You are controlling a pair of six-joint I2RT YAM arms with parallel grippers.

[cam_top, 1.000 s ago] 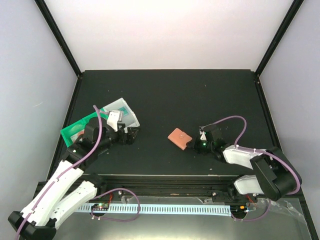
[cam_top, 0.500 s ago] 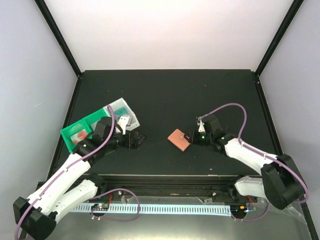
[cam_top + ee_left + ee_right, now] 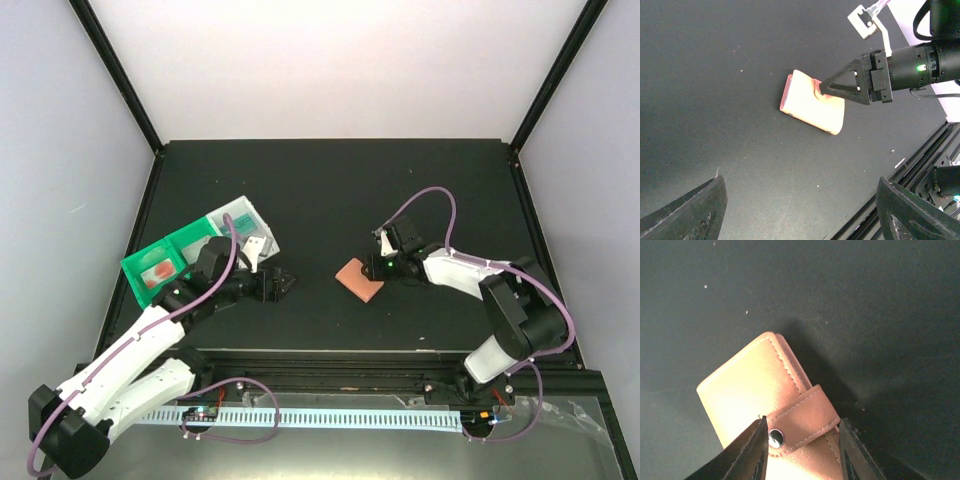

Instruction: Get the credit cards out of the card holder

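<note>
The card holder (image 3: pixel 353 277) is a salmon-brown wallet lying closed on the black table, its strap (image 3: pixel 802 417) snapped over the edge. No credit cards show; they are hidden. My right gripper (image 3: pixel 374 270) is at the holder's right edge, and its open jaws (image 3: pixel 802 450) straddle the strap without clamping it. The left wrist view shows the same holder (image 3: pixel 810 102) with a right finger (image 3: pixel 845 85) resting on its top. My left gripper (image 3: pixel 283 283) hangs open, well to the left of the holder, with nothing between its fingers (image 3: pixel 690 212).
A green-and-white compartment tray (image 3: pixel 185 245) sits at the left behind my left arm, with a reddish item in one green section. The table's black front rail (image 3: pixel 920 165) runs close below the holder. A purple cable (image 3: pixel 425 200) loops above the right wrist.
My right gripper moved left up to the holder and went from shut to part open around the strap. My left arm reached right, away from the tray, toward the table's middle.
</note>
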